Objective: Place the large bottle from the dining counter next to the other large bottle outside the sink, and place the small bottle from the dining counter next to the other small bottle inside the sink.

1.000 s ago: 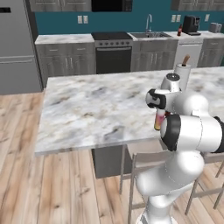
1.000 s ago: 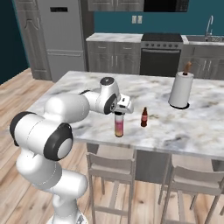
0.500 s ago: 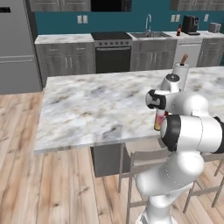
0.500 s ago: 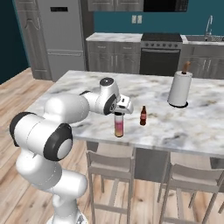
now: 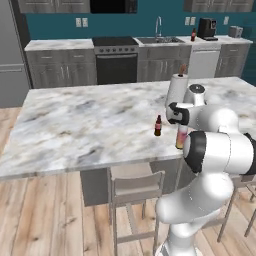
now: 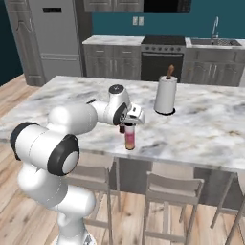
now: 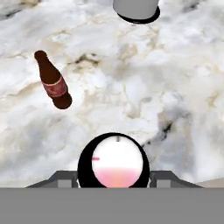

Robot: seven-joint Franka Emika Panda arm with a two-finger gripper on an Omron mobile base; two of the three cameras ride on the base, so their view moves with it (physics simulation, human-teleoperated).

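Note:
The large bottle (image 5: 181, 138) (image 6: 129, 139), pink and yellow with a black cap, is held in my gripper over the front part of the marble dining counter (image 5: 85, 120). My gripper (image 5: 180, 121) (image 6: 129, 122) reaches down over its top, shut on it. In the hand view the cap (image 7: 113, 164) sits between the two fingers (image 7: 63, 177), which press against its sides. The small brown bottle (image 5: 158, 126) (image 7: 53, 83) stands upright a short way to the left of the large one, apart from it.
A paper towel holder (image 5: 176, 89) (image 6: 165, 94) (image 7: 136, 8) stands on the counter just beyond the bottles. Stools (image 5: 135, 185) (image 6: 172, 189) line the counter's near side. The sink (image 5: 160, 40) and another bottle (image 5: 193, 35) are on the far back counter.
The whole picture has shifted in both base views, so the camera has moved. The large bottle stays under my gripper, and the paper towel holder now stands closer to it.

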